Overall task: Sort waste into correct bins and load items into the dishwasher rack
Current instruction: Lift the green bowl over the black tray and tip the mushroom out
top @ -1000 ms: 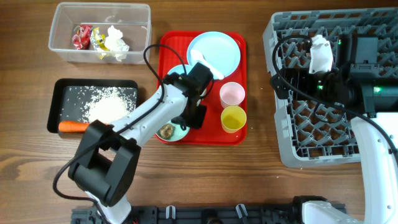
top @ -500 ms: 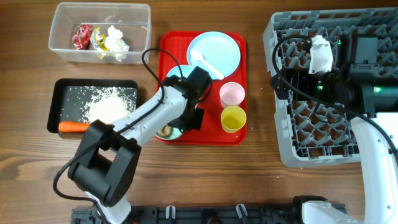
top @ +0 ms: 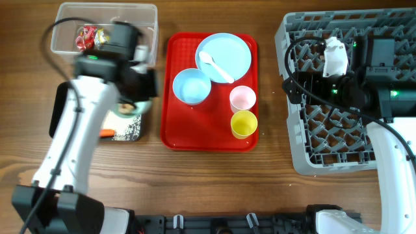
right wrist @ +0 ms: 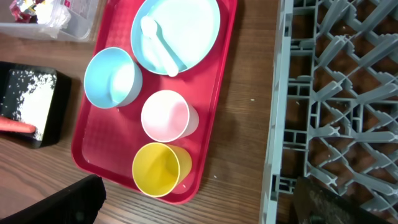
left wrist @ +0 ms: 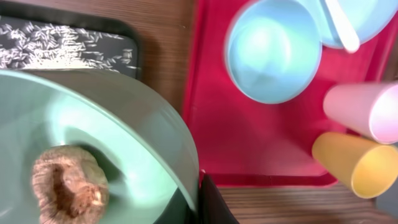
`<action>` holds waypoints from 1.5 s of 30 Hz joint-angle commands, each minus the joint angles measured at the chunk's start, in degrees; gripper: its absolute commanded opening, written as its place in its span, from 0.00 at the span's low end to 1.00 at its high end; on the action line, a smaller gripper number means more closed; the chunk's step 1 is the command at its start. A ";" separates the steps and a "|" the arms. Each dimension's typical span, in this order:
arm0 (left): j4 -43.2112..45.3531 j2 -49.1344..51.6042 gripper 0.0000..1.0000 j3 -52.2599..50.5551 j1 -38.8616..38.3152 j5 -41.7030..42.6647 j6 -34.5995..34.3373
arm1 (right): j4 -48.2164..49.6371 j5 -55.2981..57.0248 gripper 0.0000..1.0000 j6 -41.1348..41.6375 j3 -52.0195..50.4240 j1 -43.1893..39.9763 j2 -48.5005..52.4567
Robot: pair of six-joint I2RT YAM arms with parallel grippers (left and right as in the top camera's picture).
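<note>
1. Overhead: the left gripper [top: 136,94] hangs over the black tray [top: 62,97], pinched shut on the rim of a light blue bowl [top: 127,108]. Just beyond it, the clear tub [top: 65,26] holds the wrappers [top: 88,38]. Any tissue there is hidden under the arm. Near its tip a sliver of carrot [top: 108,134] shows on the tray. To its right, the red serving tray [top: 211,140] carries the plate [top: 231,49], spoon [top: 216,66], second bowl [top: 192,86], pink cup [top: 242,99] and yellow cup [top: 244,123]. No dish shows in the dishwasher rack [top: 325,143], so loading looks unstarted, though the right arm covers part of it and the frame cuts it off.

2. Left wrist: both fingers show, at the bowl's rim. The brown food lump [left wrist: 67,185] lies inside the bowl, not yet tipped out. Beyond the rim, rice grains [left wrist: 56,46] lie on the black tray, so I judge the sorting not yet finished. The bowl itself runs out of frame.

3. Right wrist: the right gripper [right wrist: 205,202] is spread wide and holds nothing, poised over the rack's edge with the red tray ahead of it. Its fingertips are dark blurs at the bottom corners.
</note>
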 commanded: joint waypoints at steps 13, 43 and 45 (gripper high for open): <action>-2.40 16.26 0.04 -0.81 30.73 51.04 29.90 | 1.01 0.98 1.00 0.46 0.20 0.39 0.55; -24.09 24.22 0.04 -0.81 40.48 64.57 60.65 | 0.92 0.94 1.00 0.68 0.20 0.39 2.69; -24.87 24.22 0.04 -0.81 40.48 63.80 61.70 | 0.83 0.94 0.99 0.70 0.20 0.39 3.13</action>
